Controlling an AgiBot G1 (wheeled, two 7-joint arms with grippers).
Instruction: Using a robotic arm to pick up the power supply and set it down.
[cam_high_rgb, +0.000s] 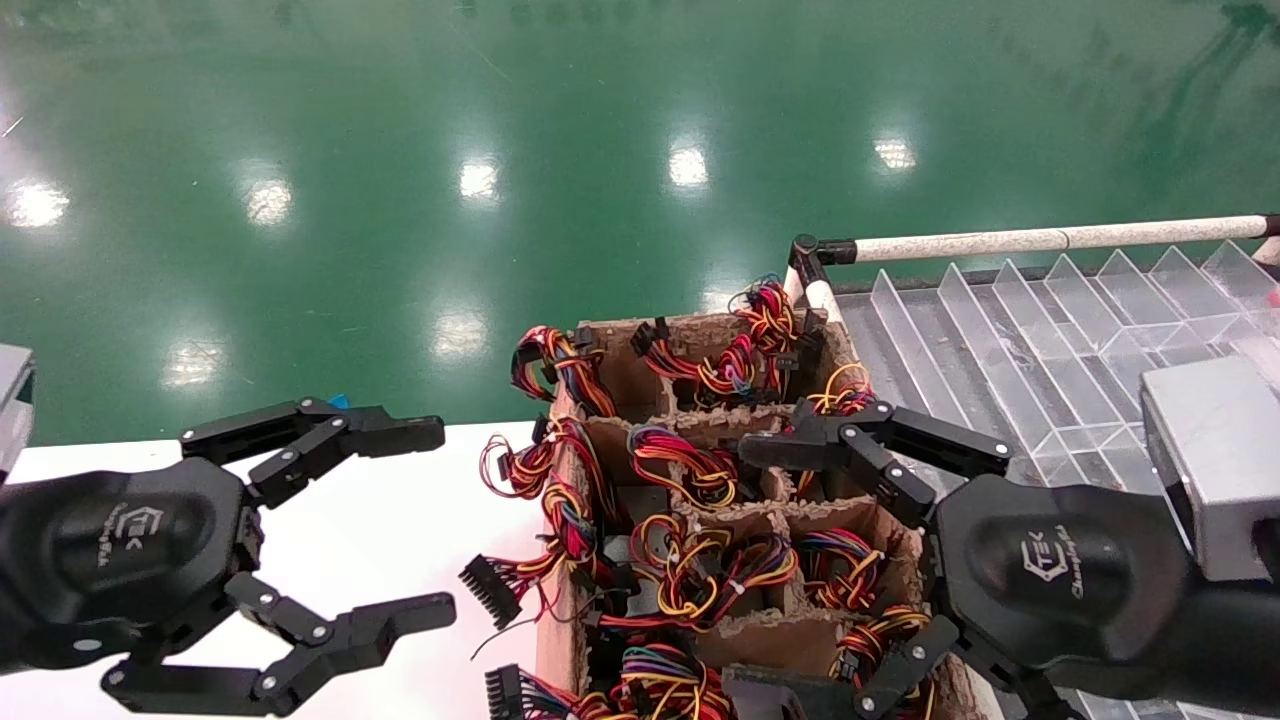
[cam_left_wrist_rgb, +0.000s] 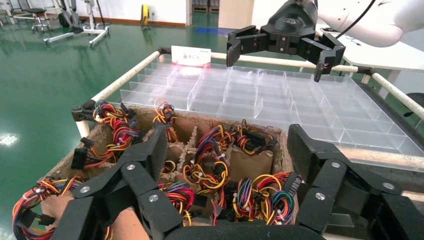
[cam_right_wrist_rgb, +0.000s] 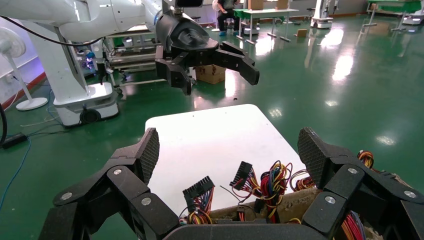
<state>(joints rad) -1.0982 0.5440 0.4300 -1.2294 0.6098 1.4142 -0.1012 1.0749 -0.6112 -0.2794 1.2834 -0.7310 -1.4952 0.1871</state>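
Observation:
The power supply units lie in the compartments of a brown cardboard crate (cam_high_rgb: 556, 620). Mostly their many-coloured wire bundles (cam_high_rgb: 700, 565) show; the grey bodies are largely hidden. My right gripper (cam_high_rgb: 745, 570), on a silver-grey wrist (cam_high_rgb: 1210, 460), hangs open over the crate's right side with nothing between its fingers. The right wrist view has its open gripper (cam_right_wrist_rgb: 230, 150) above the crate rim (cam_right_wrist_rgb: 320, 197). My left gripper (cam_high_rgb: 445, 520) is open and empty over the white table (cam_high_rgb: 400, 500), left of the crate. In the left wrist view that gripper (cam_left_wrist_rgb: 227, 145) frames the bundles (cam_left_wrist_rgb: 207, 167).
A clear acrylic divider tray (cam_high_rgb: 1050, 340) lies right of the crate beside a white rail (cam_high_rgb: 1050, 240). Black connectors (cam_high_rgb: 490, 590) spill over the crate's left wall onto the table. Green floor lies beyond. Each wrist view shows the other gripper farther off.

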